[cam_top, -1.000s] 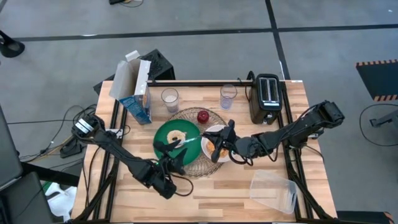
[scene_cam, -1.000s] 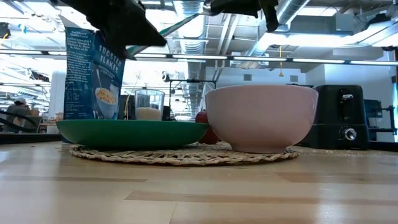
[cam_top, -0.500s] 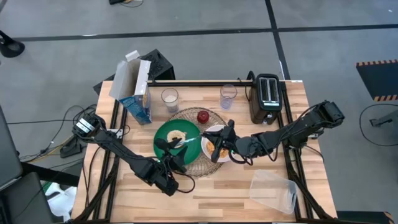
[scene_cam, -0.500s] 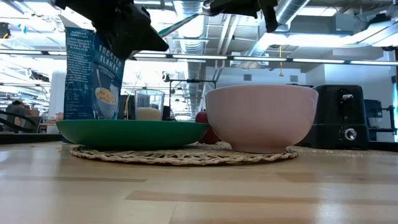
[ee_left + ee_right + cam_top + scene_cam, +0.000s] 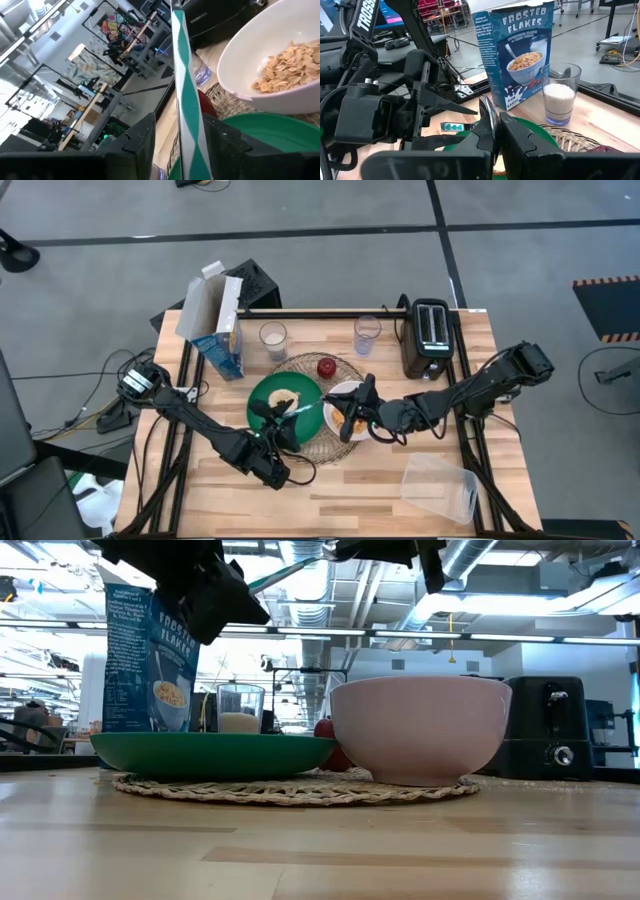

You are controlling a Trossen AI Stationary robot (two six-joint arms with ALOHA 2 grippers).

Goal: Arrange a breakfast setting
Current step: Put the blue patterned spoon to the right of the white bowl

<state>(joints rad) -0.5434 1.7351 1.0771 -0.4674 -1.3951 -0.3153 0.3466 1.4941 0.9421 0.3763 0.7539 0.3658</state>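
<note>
From above, the round wire mat (image 5: 340,448) sits mid-table with the green plate (image 5: 262,399) on its left half, the pale bagel (image 5: 285,401) on the plate, the white bowl (image 5: 336,414) of orange cereal (image 5: 357,421) touching the plate's right edge, and the small red apple (image 5: 326,367) on the mat's far rim; two clear glasses (image 5: 273,337) stand behind the mat, one holding something white, between the cereal box (image 5: 226,330) and the black toaster (image 5: 430,327), and a clear plastic tub (image 5: 441,486) lies near the front right corner. The left gripper (image 5: 278,428) hovers over the plate's near edge with the blue-handled spoon (image 5: 300,408) slanting from it toward the right gripper (image 5: 356,409), poised over the bowl. The table-level view shows both grippers high above plate and bowl, the spoon bridging them in the air. The left wrist view shows the spoon's patterned handle (image 5: 187,100) upright between that arm's still-open fingers (image 5: 142,140). The right wrist view shows its fingers (image 5: 517,135) closed on the spoon's metal end (image 5: 487,117). By my reading the setting is nearly complete: food and glasses are placed, and only the spoon, apparently mid-handover, is yet to be laid down
</note>
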